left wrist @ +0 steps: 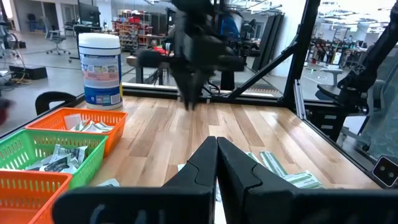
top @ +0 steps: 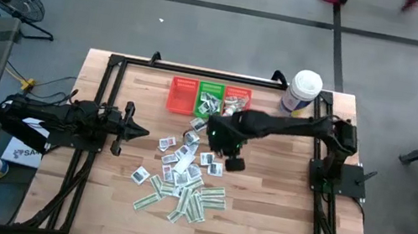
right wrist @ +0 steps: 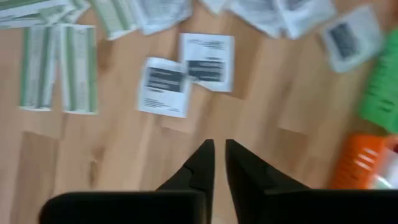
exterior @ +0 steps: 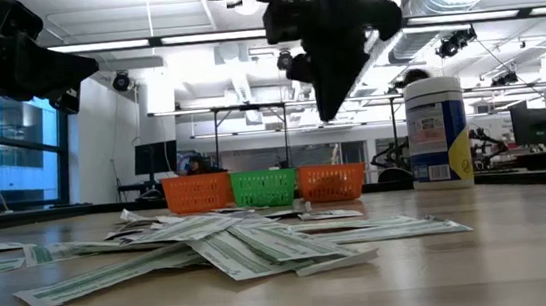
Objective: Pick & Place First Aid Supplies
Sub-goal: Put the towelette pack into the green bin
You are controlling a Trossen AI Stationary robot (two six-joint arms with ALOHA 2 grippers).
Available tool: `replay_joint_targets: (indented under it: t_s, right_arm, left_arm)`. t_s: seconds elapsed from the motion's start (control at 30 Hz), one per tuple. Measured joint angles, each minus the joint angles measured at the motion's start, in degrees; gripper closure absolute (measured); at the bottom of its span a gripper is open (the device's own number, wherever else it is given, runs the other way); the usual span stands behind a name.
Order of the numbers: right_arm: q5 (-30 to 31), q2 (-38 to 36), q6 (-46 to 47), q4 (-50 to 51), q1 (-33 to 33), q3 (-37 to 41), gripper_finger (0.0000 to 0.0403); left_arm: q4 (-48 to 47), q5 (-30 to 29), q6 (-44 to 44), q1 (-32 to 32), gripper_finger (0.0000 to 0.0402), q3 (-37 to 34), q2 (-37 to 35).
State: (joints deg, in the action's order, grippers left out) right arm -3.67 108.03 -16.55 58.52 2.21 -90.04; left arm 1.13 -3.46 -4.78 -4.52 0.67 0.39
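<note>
overhead, right gripper (right wrist: 219, 158) hangs above scattered packets (right wrist: 186, 71), fingers slightly parted, pinching nothing; left gripper (left wrist: 216, 163) pressed together.

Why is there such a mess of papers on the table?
The packets lie scattered in a loose, overlapping heap on the table, not sorted. Only some sit in the green basket and the orange basket beside it.

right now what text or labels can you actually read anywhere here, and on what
No text is readable.
White tub: blue label print is too small to read.
Squarish white packets: dark print blocks are blurred.
Green-and-white strips: print is too fine to read.
Box beside the table: partial lettering, unclear.
</note>
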Motion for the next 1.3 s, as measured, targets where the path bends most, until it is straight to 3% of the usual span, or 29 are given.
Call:
replay_joint_targets:
  t_s: [0.33,0.6,0.83,1.3]
  right_arm:
    - [-0.9,4.7,9.4,-0.5,-6.8,0.0,0.0248]
    - [0.7,9.1,11.8,-4.2,-7.9,0.0,0.0196]
    - [2.0,12.2,11.7,-6.7,-7.5,0.4,0.0181]
    - [4.2,11.6,22.6,-22.3,-9.0,12.3,0.0190]
  left_arm:
    - [0.0,0.0,0.0,0.0,0.0400,0.0,0.0]
    - [0.0,0.0,0.0,0.0,0.0400,0.0,0.0]
    - [0.0,0.0,0.0,0.0,0.0400,0.0,0.0]
    - [0.0,0.0,0.0,0.0,0.0400,0.0,0.0]
